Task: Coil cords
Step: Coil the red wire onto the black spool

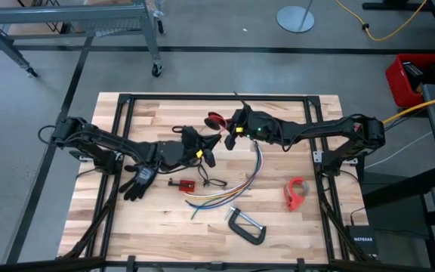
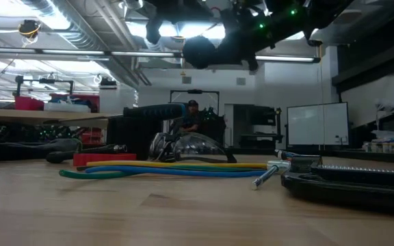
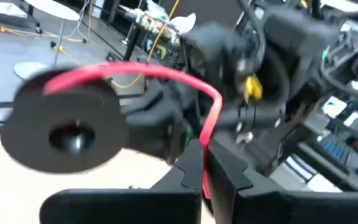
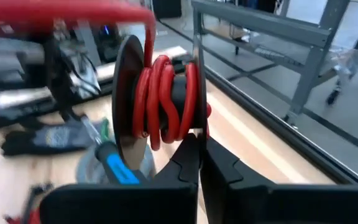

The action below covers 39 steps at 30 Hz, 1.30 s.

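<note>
Right jaws pinch the red cord spool above the desk; left jaws, at its six o'clock, pinch the red cord.

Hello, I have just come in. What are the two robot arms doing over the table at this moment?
Both arms are raised above the middle of the table, winding a red cord onto a small black spool. The right pincer is shut on the spool's rim, and the left pincer is shut on the loose red strand leading to it. The bundle of coloured cords lies uncoiled on the table, beside a metal clamp.
</note>
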{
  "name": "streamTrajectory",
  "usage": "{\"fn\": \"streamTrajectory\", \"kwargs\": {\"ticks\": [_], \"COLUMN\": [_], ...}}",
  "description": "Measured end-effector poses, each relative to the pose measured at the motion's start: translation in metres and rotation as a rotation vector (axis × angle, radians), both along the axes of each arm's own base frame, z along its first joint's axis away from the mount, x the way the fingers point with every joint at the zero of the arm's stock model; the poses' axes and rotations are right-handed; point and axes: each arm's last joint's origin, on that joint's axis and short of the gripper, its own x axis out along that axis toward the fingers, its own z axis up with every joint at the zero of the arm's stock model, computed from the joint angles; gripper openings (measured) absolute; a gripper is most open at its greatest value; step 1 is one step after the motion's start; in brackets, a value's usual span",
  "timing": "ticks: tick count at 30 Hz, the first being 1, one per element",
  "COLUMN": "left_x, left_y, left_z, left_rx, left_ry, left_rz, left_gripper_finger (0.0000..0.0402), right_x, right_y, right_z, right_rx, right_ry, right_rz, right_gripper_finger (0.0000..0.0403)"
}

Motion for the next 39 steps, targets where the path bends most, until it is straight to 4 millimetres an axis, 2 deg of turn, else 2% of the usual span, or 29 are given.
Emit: {"fn": "streamTrajectory", "kwargs": {"ticks": [16,21,29,39], "left_x": [-0.002,-0.005,-0.014,-0.025], "left_y": [-0.001,-0.006,-0.019,-0.029], "left_z": [-0.013,-0.021,-0.033,-0.044], "left_rx": [-0.025,-0.021,-0.026,0.003], "left_ry": [0.107,0.184,0.288,0.414], "left_rz": [0.014,0.007,0.039,0.053], "left_gripper_finger": [0.0000,0.0000,0.0000,0.0000], "right_x": [0.005,0.004,-0.001,-0.007], "right_y": [0.002,-0.002,-0.020,-0.033], "right_z": [0.022,0.023,0.018,0.012], "right_rx": [0.069,0.078,0.158,0.224], "right_ry": [-0.266,-0.273,-0.233,-0.173], "right_rz": [0.114,0.164,0.318,0.437], "right_gripper_finger": [0.0002,0.0002,0.0002,0.0002]}}
